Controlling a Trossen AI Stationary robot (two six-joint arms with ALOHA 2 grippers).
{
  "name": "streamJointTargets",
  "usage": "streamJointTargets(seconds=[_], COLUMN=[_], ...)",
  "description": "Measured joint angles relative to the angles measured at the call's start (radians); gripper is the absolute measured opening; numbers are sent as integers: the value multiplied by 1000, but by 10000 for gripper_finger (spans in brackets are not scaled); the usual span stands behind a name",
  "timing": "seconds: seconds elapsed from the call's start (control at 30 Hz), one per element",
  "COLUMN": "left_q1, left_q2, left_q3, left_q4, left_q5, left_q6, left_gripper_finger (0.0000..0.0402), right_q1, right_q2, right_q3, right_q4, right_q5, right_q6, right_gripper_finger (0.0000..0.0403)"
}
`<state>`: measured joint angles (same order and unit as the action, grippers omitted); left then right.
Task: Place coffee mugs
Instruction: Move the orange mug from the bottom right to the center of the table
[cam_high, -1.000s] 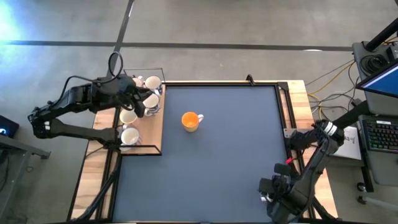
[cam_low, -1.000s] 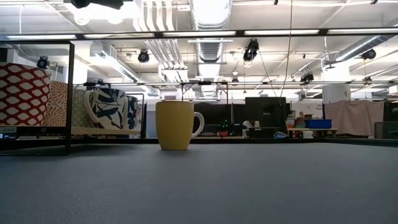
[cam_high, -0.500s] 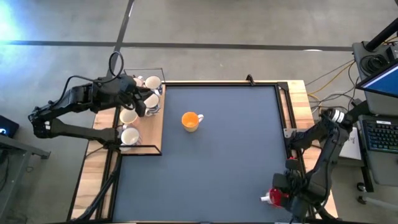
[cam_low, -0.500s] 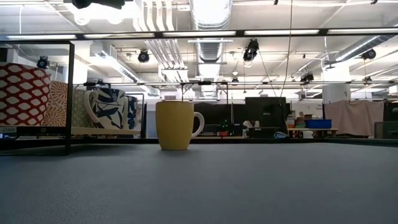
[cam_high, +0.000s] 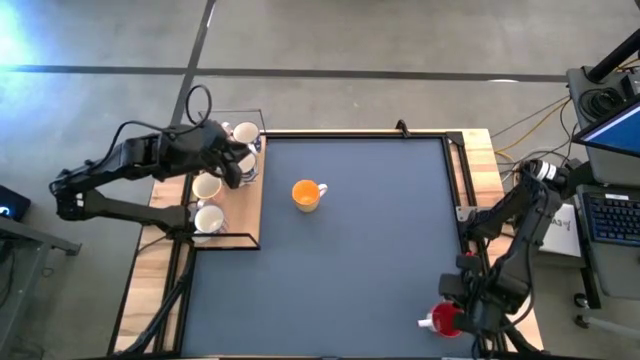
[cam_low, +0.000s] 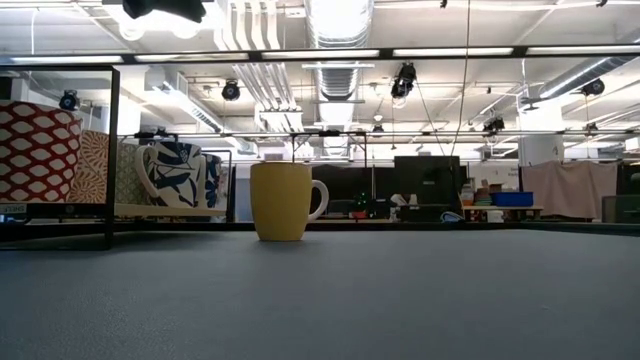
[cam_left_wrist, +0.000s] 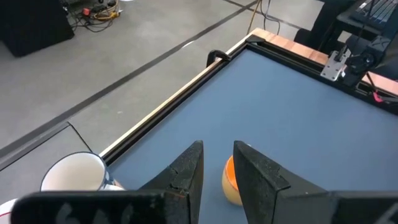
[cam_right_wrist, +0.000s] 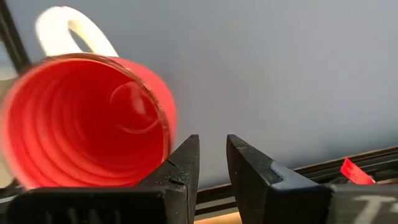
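Right arm folded low at the near right corner of the matte blue-grey surface (cam_high: 380, 250), right gripper (cam_right_wrist: 211, 163) narrowly parted beside the glossy red round ceramic mug (cam_right_wrist: 81, 121) with a pale handle; whether pinching its rim, cannot tell. Left arm stretched over the wooden tray (cam_high: 252, 215) at the left edge, left gripper (cam_left_wrist: 216, 169) slightly spread, holding nothing. Smooth white ceramic mugs (cam_high: 208, 217) clustered on that tray. Orange-yellow round mug (cam_high: 306, 194) upright mid-surface, handle pointing right.

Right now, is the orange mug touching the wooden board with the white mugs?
Apart. The high view shows the orange mug standing on the blue mat, a clear strip of mat between it and the wooden board.
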<state>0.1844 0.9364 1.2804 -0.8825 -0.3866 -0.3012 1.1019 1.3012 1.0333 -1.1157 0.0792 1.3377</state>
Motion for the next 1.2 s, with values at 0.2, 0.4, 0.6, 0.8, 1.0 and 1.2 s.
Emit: streamJointTargets(seconds=[0.2,0.4,0.6,0.8,1.0,1.2], left_q1=[0,1,1,1,1,1], left_q2=[24,38,38,37,38,38], left_q3=[0,0,0,0,0,0], left_q4=[0,0,0,0,0,-1], left_q5=[0,0,0,0,0,0], left_q6=[0,3,3,4,4,4], left_gripper_finger=[71,71,71,71,71,71], right_q1=[0,0,0,0,0,0], right_q2=[-7,-11,-9,24,45,24], right_q3=[-20,24,43,41,41,38], right_q4=[24,24,85,81,73,83], right_q5=[-8,-8,-8,1,10,1], right_q6=[-1,-12,-4,-29,-23,24], right_gripper_finger=[70,70,70,70,70,70])
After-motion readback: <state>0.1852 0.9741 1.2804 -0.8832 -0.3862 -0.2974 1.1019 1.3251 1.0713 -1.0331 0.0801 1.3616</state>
